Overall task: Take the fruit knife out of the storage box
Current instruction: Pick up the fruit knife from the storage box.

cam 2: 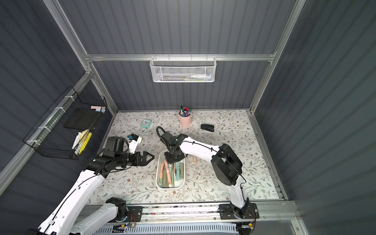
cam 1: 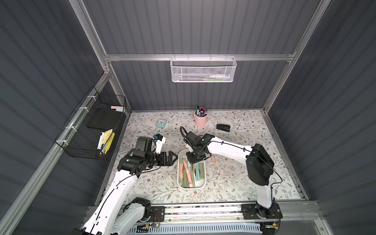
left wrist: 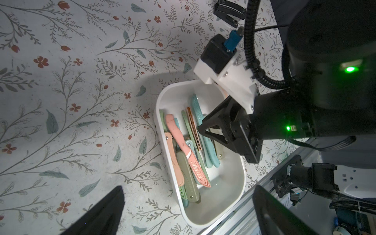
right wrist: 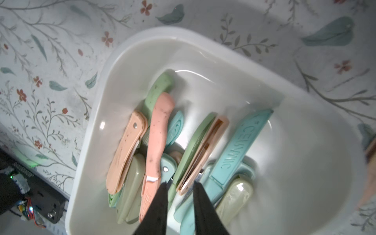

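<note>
The white storage box (cam 1: pixel 201 184) (cam 2: pixel 160 184) (left wrist: pixel 230 201) (right wrist: pixel 305 142) lies mid-table and holds several folded fruit knives in peach, green and teal. My right gripper (cam 1: pixel 195 161) (cam 2: pixel 174 158) (left wrist: pixel 203 128) (right wrist: pixel 180 183) points down into the box's far end. Its jaws stand narrow and press on a peach fruit knife (right wrist: pixel 205 150) that stands on edge with a green one against it. My left gripper (cam 1: pixel 174 159) (cam 2: pixel 151 157) (left wrist: pixel 188 187) hangs open just left of the box's far end, holding nothing.
A peach knife (cam 1: pixel 213 159) lies on the table right of the box. Further back are a pink pen cup (cam 1: pixel 201 120), a black stapler (cam 1: pixel 223 127) and a teal clock (cam 1: pixel 161 123). A black wire basket (cam 1: pixel 95 132) hangs on the left wall, a white mesh basket (cam 1: pixel 203 70) on the back wall.
</note>
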